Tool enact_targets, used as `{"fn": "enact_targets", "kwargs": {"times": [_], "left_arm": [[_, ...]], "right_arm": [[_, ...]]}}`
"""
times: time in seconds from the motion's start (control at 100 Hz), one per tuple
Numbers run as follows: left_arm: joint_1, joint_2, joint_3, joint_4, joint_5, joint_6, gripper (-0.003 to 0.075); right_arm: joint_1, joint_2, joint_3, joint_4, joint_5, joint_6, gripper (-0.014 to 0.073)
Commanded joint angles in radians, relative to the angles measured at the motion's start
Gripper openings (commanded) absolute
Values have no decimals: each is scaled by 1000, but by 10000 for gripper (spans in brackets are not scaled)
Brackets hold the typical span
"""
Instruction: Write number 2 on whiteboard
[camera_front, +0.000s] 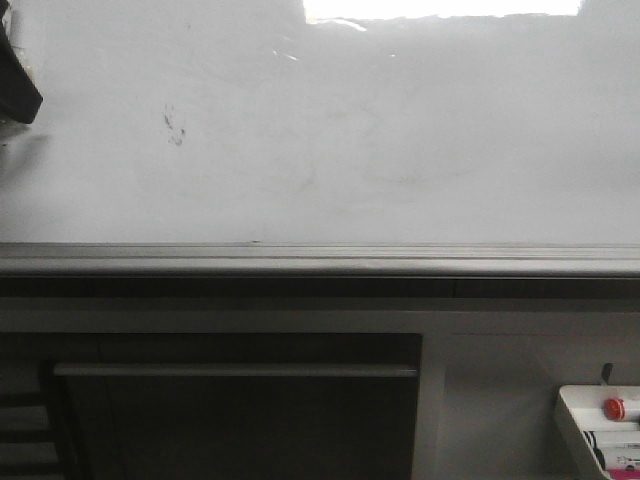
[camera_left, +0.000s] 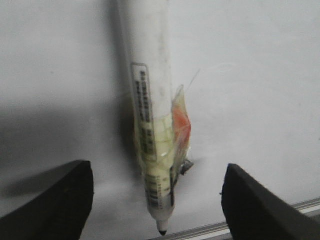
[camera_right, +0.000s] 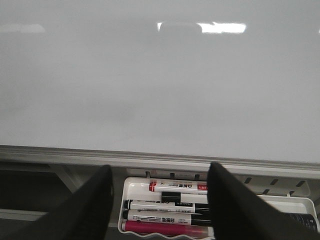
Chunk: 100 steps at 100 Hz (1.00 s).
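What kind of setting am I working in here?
Likely an office or classroom wall station: a large whiteboard with a grey bottom rail, and a white tray of markers hung below it. A taped marker sits between the left end effector's fingers.

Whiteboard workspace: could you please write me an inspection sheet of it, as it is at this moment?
Surface: whiteboard glossy, with faint erased traces and a grey bottom rail.
Job's things: number 2 not seen; a taped white marker is upright between the left tool's fingers in front of the board.
Clutter: small dark smudge; white tray under the rail, holding several pens.
Grippers: left tool open, fingers apart from the marker; right tool open, above the tray.
Cables: nothing seen.
Surroundings: dark cabinet below the rail; red marker cap on the tray.
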<state>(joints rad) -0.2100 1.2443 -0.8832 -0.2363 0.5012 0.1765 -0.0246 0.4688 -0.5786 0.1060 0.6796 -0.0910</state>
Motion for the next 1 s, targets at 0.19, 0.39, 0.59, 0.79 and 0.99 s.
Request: {"fn": "enact_targets", "kwargs": {"times": [0.19, 0.39, 0.59, 0.79, 0.99], "left_arm": [[1, 9, -56, -14, -20, 2, 332], [1, 18, -56, 7, -14, 2, 214], [1, 18, -56, 28, -15, 2, 130], [1, 16, -56, 56, -12, 3, 58], [1, -24, -73, 73, 86, 81, 15]], "right_arm": [[-6, 14, -33, -3, -64, -9, 373], [-6, 14, -33, -3, -64, -9, 373], [-6, 14, -33, -3, -64, -9, 373], [-6, 14, -33, -3, -62, -9, 373], [-4, 14, -41, 76, -62, -28, 373]]}}
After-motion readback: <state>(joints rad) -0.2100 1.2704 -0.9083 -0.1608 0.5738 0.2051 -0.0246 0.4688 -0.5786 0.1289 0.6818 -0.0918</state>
